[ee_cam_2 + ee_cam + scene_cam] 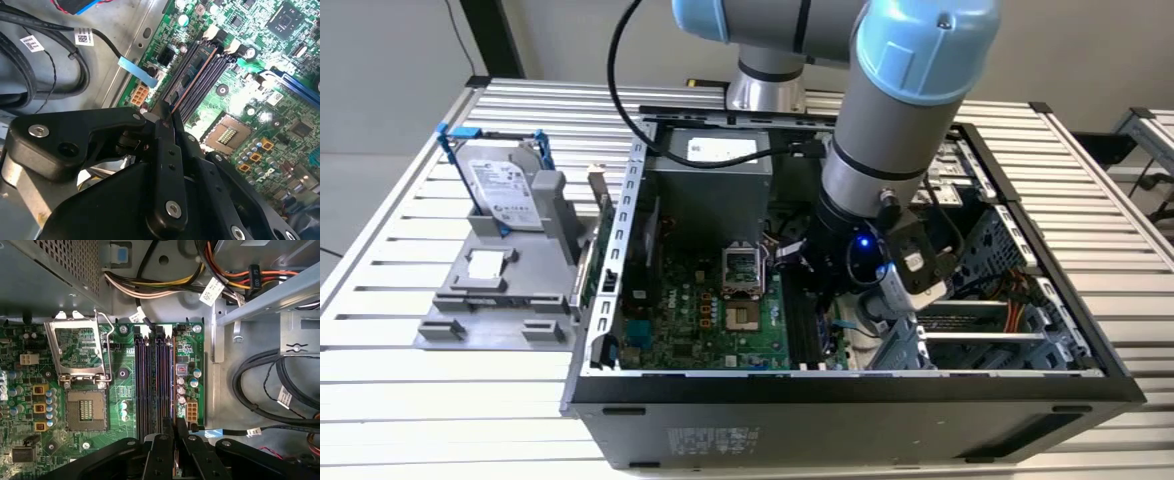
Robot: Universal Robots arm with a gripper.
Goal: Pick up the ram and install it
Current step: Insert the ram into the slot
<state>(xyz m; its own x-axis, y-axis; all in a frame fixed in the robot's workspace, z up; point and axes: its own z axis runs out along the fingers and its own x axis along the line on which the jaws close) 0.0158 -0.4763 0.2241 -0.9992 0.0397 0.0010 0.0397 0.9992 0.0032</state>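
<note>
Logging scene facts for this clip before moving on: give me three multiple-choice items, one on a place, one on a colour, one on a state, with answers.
1. Where is the hard drive?
A. on the floor
B. on the grey stand at the exterior view's left
C. on a shelf

2. The motherboard is:
A. red
B. green
C. white

3. The pincer is:
A. wide open
B. shut on a cable
C. shut on the ram

Answers:
1 B, it stands in that stand.
2 B, the board is green around the memory slots.
3 C, it clamps the thin stick at the slots.
</note>
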